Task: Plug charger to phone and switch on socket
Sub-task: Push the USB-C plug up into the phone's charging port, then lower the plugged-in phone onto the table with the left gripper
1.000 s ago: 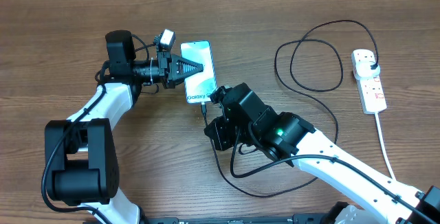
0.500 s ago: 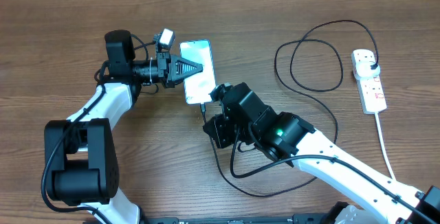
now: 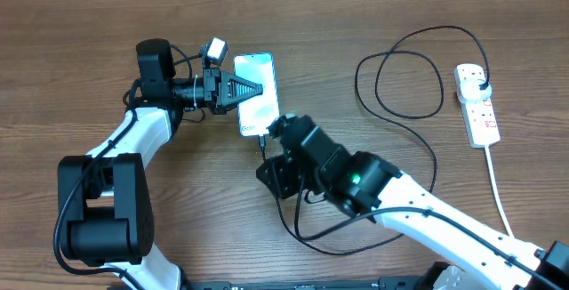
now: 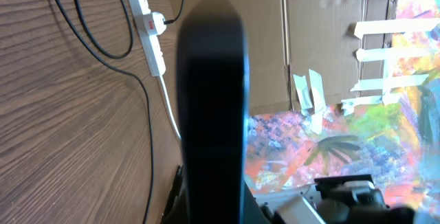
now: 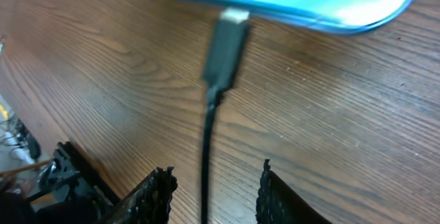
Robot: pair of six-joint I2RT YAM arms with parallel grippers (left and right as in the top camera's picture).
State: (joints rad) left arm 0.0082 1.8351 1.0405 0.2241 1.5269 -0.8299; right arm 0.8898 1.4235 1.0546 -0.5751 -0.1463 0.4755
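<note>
Right wrist view, foreground: the right gripper has its two ridged black fingers spread apart, with the thin black cable of the charger running up between them and touching neither. Beyond the fingers, the cable ends in a small connector whose metal tip meets the lower edge of the phone. The view is blurred there, so the connector appears to be seated, but how deep it sits cannot be told. The phone is held above the wooden table, screen up and lit blue-teal.

Overhead view, middle ground: the left gripper reaches in from the left side, its fingers closed on the phone, one of them over the middle of the screen. In the left wrist view the held phone shows edge-on as one dark bar down the centre of the frame.

Overhead view, far right: the charger's cable leaves the phone, curls beneath the right arm and forms a wide loop on the table. It ends in a white plug that sits in the top outlet of the socket. The socket is a white strip with red markings, well apart from the phone, and its thick white cord trails towards the table's near edge.
</note>
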